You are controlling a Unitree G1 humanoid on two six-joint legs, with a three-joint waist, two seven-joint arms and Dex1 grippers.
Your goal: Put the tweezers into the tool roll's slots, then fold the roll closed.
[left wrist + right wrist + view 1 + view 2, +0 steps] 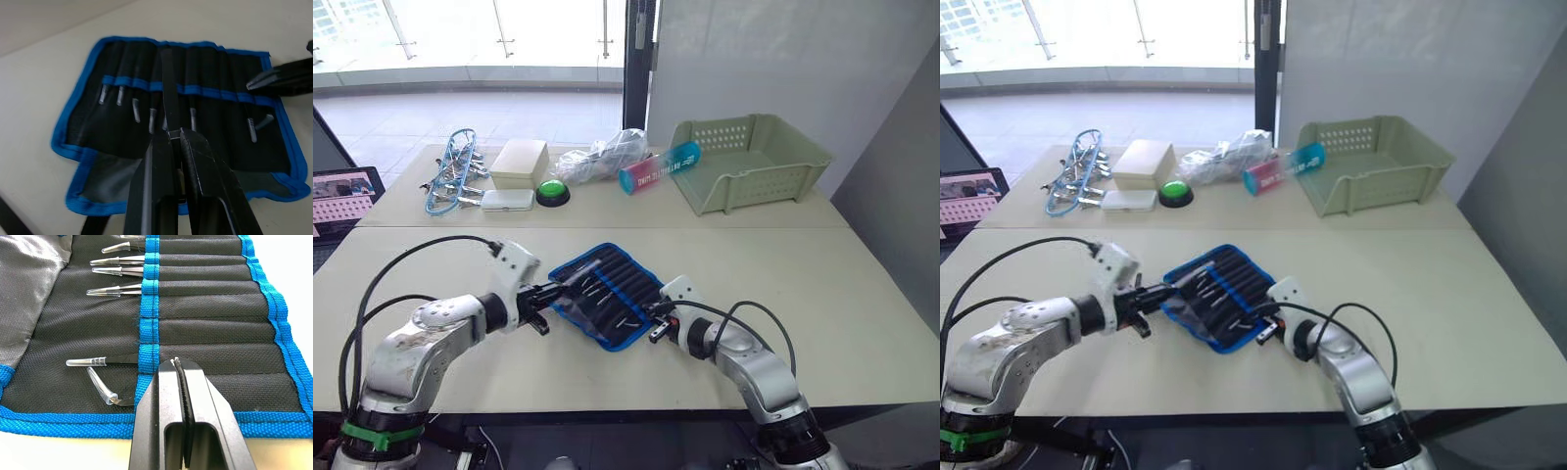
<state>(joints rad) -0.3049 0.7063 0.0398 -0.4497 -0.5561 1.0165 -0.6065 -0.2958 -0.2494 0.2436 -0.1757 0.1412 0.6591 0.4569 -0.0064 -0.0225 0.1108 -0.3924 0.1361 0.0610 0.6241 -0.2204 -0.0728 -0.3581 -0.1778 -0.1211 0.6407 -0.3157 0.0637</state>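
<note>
The tool roll [607, 294] lies open on the near table, a black pouch with blue edging, its slots [205, 308] running across the inner face. Several tweezers [115, 289] with clear tip caps sit in the slots. My left gripper [176, 134] is shut on one slim black tweezer [167, 83], held over the middle slots. My right gripper [176, 364] is shut, its tip resting on the blue band by the roll's end slots, beside two capped tweezers [98, 363]. The right gripper [279, 81] also reaches in at the roll's far end in the left wrist view.
On the far table stand a pale green basket [749, 162], a pink-and-blue tube [658, 166], a plastic bag [607, 155], a green button [552, 192], a beige box [519, 162], a white case [507, 200] and clips with blue wire [450, 171]. A screen [342, 201] sits at the left.
</note>
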